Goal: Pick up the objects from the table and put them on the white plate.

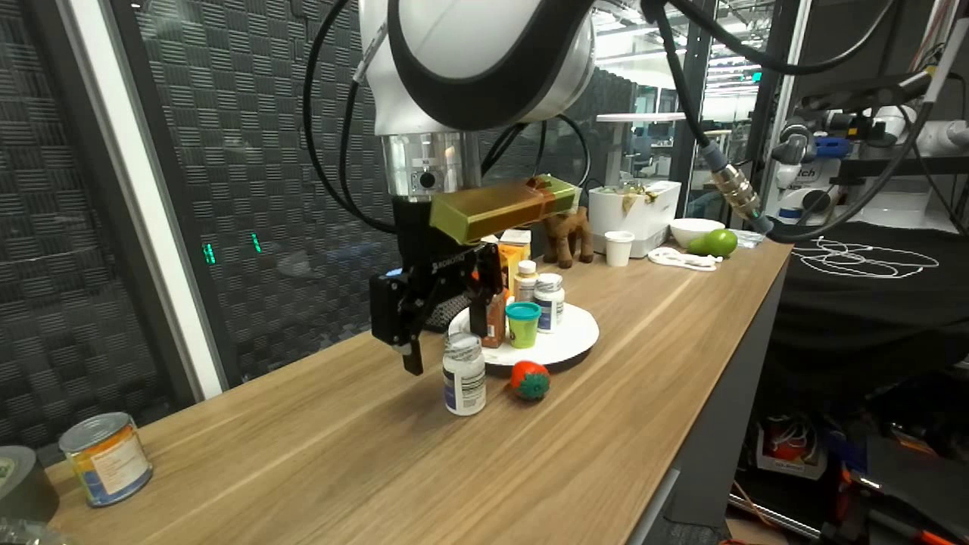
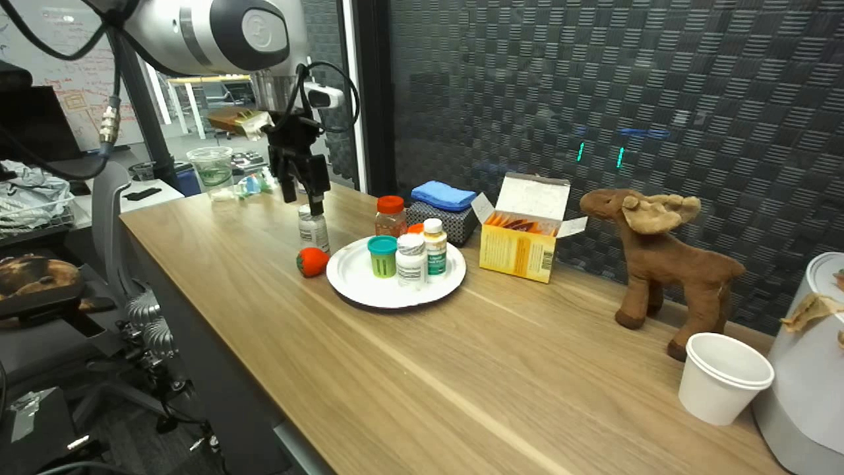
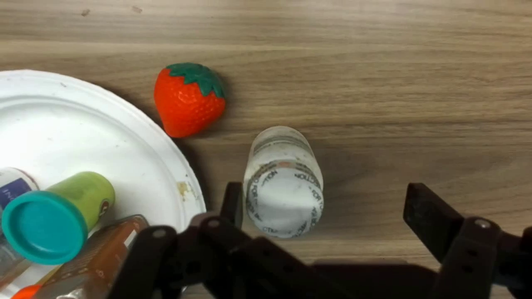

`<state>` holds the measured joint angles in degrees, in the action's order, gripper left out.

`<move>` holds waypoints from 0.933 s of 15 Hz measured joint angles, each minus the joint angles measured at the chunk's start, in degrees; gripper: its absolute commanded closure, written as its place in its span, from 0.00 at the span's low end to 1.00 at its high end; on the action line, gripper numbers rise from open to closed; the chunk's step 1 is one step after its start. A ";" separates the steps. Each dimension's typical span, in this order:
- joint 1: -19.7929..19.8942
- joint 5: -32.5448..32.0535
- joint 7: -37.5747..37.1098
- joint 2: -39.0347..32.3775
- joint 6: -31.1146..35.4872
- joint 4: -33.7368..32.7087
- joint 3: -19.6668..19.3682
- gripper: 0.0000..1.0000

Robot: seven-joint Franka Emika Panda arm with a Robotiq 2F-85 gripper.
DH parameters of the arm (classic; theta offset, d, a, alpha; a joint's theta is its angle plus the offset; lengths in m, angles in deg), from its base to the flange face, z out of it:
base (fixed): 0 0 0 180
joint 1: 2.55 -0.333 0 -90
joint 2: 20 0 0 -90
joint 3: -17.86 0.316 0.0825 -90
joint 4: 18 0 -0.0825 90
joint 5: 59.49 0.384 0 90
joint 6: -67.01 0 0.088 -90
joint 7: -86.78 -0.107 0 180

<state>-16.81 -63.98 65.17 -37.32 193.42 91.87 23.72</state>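
The gripper [image 3: 324, 205] hangs low over the sealed white pill bottle [image 3: 284, 182], its fingers well apart and holding nothing. The bottle stands upright on the table [image 3: 415, 95], long axis rising toward the tool, and lies off-centre: in the wrist view it is between the fingers but just beside the plate-side finger [image 3: 232, 203], with a wide gap to the opposite finger [image 3: 430, 222]. Whether the nearer finger touches it is hard to tell from this angle. I judge the next move calls for a small shift toward the plate, then down and a squeeze. Next out, a toy strawberry [image 3: 189, 99] sits just beside the white plate [image 3: 124, 128], which bears, farther off, the teal-lidded green tub [image 3: 62, 216] and brown spice jar [image 3: 99, 249].
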 measured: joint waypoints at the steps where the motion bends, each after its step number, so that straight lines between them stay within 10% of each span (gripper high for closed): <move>1: 0.01 0.00 -0.08 0.00 0.00 0.19 -0.07 0.04; 2: 0.03 0.00 -0.10 -0.03 -0.03 0.29 -0.10 0.25; 10: 0.04 -2.38 -2.41 0.04 0.51 0.41 -0.38 0.77; 14: 0.03 -4.51 -6.32 0.71 1.71 0.65 -0.83 0.81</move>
<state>-16.78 -68.49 58.85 -36.61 195.12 92.52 22.89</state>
